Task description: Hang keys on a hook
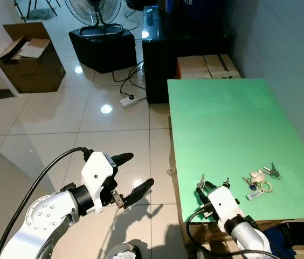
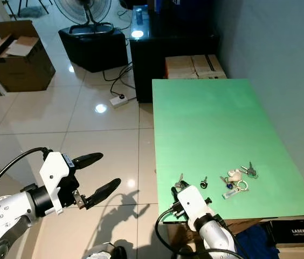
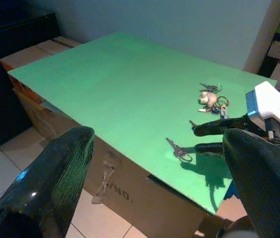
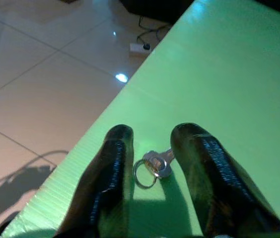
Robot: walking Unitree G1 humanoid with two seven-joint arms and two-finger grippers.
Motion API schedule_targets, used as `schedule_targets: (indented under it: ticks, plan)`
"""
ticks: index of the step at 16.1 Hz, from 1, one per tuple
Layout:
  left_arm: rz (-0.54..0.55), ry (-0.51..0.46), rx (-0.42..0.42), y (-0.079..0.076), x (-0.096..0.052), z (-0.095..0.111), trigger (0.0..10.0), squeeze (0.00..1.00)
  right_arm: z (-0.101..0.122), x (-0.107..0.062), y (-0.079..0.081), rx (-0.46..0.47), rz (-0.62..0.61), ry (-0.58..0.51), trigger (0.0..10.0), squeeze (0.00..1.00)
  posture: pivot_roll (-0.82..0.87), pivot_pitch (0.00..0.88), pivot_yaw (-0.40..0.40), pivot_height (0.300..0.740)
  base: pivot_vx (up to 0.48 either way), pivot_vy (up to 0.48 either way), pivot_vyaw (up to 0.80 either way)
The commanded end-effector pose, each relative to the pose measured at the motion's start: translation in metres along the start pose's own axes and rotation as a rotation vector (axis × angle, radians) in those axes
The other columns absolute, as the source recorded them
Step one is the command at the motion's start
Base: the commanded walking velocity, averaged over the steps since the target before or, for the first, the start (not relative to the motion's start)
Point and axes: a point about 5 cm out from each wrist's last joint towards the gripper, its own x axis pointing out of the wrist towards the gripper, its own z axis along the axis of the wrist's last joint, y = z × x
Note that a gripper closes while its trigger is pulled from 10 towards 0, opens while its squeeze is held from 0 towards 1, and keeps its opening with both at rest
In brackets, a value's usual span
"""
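Keys on tabletop, both claws open

Keys lie in three places on the green tabletop point(image 1: 233, 124). A single silver key with a split ring point(image 4: 152, 166) rests flat near the tabletop's front left corner, close to the edge that faces the tiled floor point(image 1: 60, 118). A larger key bunch with a pale fob point(image 1: 260, 181) lies further to the robot's right on the same surface, well apart from the single key. A small key with a dark head point(image 2: 204, 184) lies between the two.

Right claw point(image 4: 152, 144) sits low over the front left corner of the tabletop, its two black fingers spread, one on either side of the single key. The fingertips point(image 4: 117, 139) do not touch the surface. The fingers are not closed on the key.

Left claw point(image 1: 133, 172) is held out over the floor, to the left of the tabletop and clear of it. Its fingers stand wide apart and hold nothing.

Surroundings: the tabletop rests on cardboard boxes point(image 3: 125, 183). Beyond it stand a black cabinet point(image 1: 184, 54), a floor fan on a black box point(image 1: 101, 32), and an open cardboard carton point(image 1: 28, 56). A white power strip point(image 1: 128, 100) with cables lies on the floor.
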Motion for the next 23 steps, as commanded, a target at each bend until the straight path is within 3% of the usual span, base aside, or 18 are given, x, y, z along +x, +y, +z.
schedule_targets:
  ticks: [1,3,6,8,9,10,15,22,23]
  plan:
    - [0.000,0.020,0.002,0.001,-0.002,-0.003,10.0,0.00,0.000,0.004,0.004,0.005,0.019,0.018,10.0,1.00,0.11,0.077,0.102,0.740,0.000,0.000,0.00]
    - [-0.003,0.020,0.005,0.002,-0.002,-0.003,10.0,0.00,0.003,0.007,0.008,0.015,0.031,0.020,10.0,1.00,0.11,0.075,0.105,0.740,0.000,0.000,0.00]
    - [-0.009,0.020,0.009,0.001,0.000,-0.003,10.0,0.00,-0.006,0.016,0.015,-0.110,0.057,0.120,10.0,1.00,0.12,0.077,0.107,0.740,0.000,0.000,0.00]
    - [-0.007,0.021,0.012,0.002,0.000,-0.002,10.0,0.00,-0.011,0.020,0.010,-0.165,0.014,0.189,10.0,1.00,0.12,0.080,0.105,0.740,0.000,0.000,0.00]
    - [-0.004,0.021,0.014,0.003,0.000,-0.001,10.0,0.00,-0.011,0.021,0.008,-0.157,0.001,0.194,10.0,0.61,0.13,0.082,0.104,0.740,0.000,0.000,0.00]
    - [-0.003,0.021,0.014,0.003,-0.001,-0.001,10.0,0.00,-0.010,0.022,0.008,-0.159,0.002,0.195,10.0,0.00,0.13,0.087,0.104,0.740,0.000,0.000,0.00]
    - [-0.001,0.029,0.019,0.006,-0.005,0.000,10.0,0.00,-0.016,0.031,0.006,-0.191,-0.016,0.251,10.0,0.00,0.14,0.086,0.113,0.740,0.000,0.000,0.00]
    - [0.000,0.031,0.028,0.007,-0.006,0.001,10.0,0.00,-0.012,0.045,-0.001,-0.195,0.002,0.225,10.0,0.00,0.15,0.085,0.114,0.740,0.000,0.000,0.00]
    - [0.001,0.031,0.028,0.007,-0.006,0.001,10.0,0.00,-0.012,0.045,0.000,-0.202,0.013,0.228,9.2,0.00,0.15,0.084,0.107,0.740,0.000,0.000,0.00]
